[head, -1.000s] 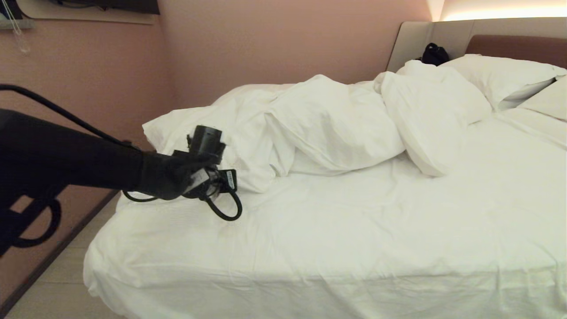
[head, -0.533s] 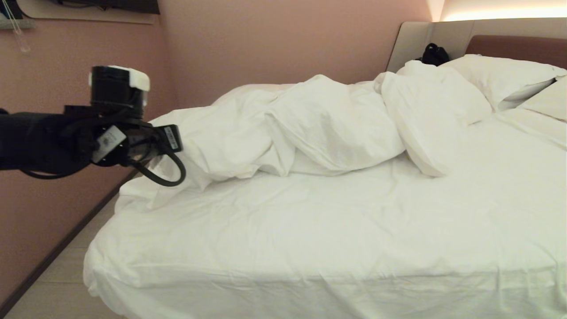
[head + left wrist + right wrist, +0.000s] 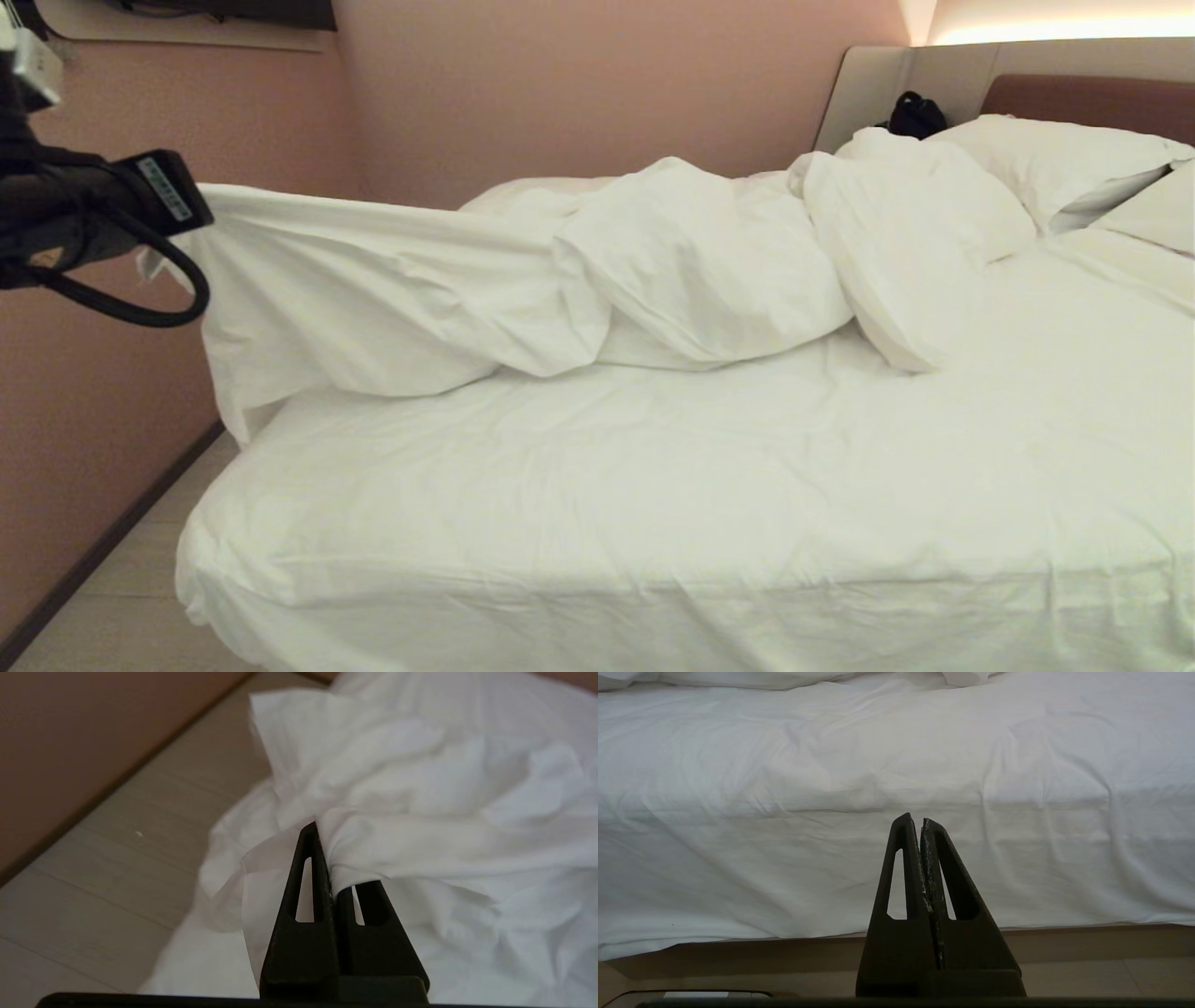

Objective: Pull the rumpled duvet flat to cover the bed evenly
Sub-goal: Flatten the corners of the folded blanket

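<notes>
Clamping duvet (image 3: pixel 420 788) corner, left end effector (image 3: pixel 324 858) closed; duvet stretches from it toward bed (image 3: pixel 653 485).

the left arm (image 3: pixel 65 210), at the upper left of the head view, is matte black, with a boxy black end piece bearing a small white printed label. a thick black cable loops below it, and a pale grey block shows at the very top left corner. in the lower centre of each wrist view, the left gripper (image 3: pixel 322 858) and right gripper (image 3: pixel 921 826) are black, each with two tapered triangular fingers pierced by long narrow slots. the right gripper's inner faces look scuffed with pale flecks.
</notes>
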